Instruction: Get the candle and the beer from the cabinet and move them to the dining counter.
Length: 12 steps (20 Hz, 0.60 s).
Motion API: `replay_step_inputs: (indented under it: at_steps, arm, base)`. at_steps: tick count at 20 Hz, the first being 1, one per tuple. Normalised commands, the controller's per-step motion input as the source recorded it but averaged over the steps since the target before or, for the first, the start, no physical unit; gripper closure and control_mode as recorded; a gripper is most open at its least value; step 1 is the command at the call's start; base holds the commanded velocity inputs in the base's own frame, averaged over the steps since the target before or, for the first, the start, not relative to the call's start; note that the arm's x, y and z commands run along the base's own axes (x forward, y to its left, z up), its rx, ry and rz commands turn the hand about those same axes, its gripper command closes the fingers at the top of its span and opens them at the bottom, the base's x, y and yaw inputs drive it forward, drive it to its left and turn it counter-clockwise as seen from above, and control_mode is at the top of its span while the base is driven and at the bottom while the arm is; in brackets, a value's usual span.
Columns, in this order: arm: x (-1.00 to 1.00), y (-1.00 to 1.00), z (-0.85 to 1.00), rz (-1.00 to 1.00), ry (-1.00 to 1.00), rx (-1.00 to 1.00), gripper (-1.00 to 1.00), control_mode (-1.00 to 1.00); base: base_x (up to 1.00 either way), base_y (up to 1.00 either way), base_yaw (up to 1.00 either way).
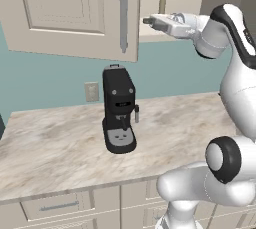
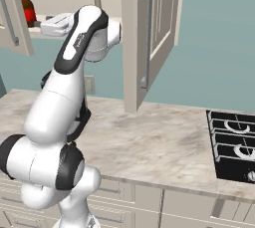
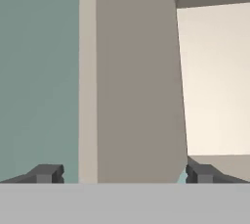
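While the end effector (image 1: 148, 21) hangs wide apart at the open cabinet (image 1: 75, 13), a coffee machine (image 1: 119, 109) sits on the marbled table (image 1: 55, 143) below, teal wall behind.

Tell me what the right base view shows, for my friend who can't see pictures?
A white robot arm reaches up into an open wall cabinet, where a brown beer bottle with a red label stands on the shelf and a slim beige candle pokes up behind the arm. Below is a marbled counter with a black stovetop at the right.

Beer (image 2: 27, 6) in cabinet (image 2: 149, 33) — left end
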Motion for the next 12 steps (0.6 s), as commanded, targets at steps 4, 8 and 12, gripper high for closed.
replay_step_inputs:
  at_steps: [4, 8, 12]
  arm:
    - [0.10, 0.33, 0.00, 0.00, -0.07, 0.00, -1.00, -1.00]
    - [0.00, 0.52, 0.00, 0.00, -0.08, 0.00, -1.00, -1.00]
    - [0.00, 0.55, 0.00, 0.00, -0.01, 0.00, -1.00, -1.00]
  base:
    - [0.00, 0.00, 0.00]
    - [0.00, 0.00, 0.00]
    - [0.00, 0.00, 0.00]
